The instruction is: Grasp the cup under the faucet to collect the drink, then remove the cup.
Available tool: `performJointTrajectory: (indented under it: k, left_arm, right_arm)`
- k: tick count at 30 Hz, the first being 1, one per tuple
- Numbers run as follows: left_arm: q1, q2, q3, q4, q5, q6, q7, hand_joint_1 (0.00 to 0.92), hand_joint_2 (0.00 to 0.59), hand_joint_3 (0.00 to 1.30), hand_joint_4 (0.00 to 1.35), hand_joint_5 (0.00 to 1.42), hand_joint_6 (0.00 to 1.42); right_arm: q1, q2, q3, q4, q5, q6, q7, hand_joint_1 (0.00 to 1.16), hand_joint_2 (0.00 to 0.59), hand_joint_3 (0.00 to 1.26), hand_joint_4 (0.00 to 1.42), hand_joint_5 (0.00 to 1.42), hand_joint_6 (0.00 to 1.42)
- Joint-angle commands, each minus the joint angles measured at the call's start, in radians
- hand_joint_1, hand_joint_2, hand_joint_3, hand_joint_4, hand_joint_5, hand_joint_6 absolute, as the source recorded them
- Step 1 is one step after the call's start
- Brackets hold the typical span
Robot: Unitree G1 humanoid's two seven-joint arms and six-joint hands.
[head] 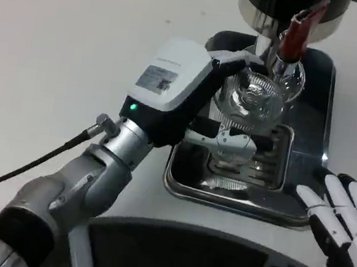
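A clear ribbed glass cup [250,100] is held by my left hand [200,103], fingers wrapped around it from the left. It hangs tilted a little above the slotted grate [254,168], just below and in front of the faucet [284,63] with its red lever [298,30]. The dispenser's black and chrome body [285,5] stands at the back of the tray. My right hand [340,218] rests open at the tray's front right corner, fingers spread and holding nothing.
The dark metal drip tray [320,108] lies on the white table [62,56]. A black cable [19,167] runs from my left wrist to the lower left. A dark curved edge [182,241] borders the table in front.
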State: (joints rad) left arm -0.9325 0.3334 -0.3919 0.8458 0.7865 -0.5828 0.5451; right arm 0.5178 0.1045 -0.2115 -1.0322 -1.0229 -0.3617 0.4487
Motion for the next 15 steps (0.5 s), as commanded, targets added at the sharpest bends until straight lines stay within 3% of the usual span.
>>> performJointTrajectory:
  k: [1, 6, 15]
  left_arm:
    - [0.01, -0.019, -0.015, -0.001, -0.003, 0.005, 0.007, 0.378, 0.114, 0.47, 0.54, 0.81, 1.22]
    - [0.008, -0.026, -0.015, -0.006, 0.001, 0.016, 0.018, 0.367, 0.117, 0.45, 0.52, 0.8, 1.21]
    - [0.027, -0.01, -0.005, -0.051, 0.007, 0.047, 0.037, 0.29, 0.093, 0.37, 0.35, 0.64, 1.07]
  right_arm:
    - [0.076, 0.127, -0.054, -0.015, 0.055, -0.035, 0.0, 0.53, 0.431, 0.14, 0.0, 0.0, 0.04]
    - [0.093, 0.138, -0.096, -0.015, 0.096, -0.066, 0.006, 0.53, 0.431, 0.15, 0.0, 0.0, 0.04]
    - [0.086, 0.146, -0.133, -0.015, 0.139, -0.094, 0.029, 0.53, 0.431, 0.16, 0.0, 0.0, 0.05]
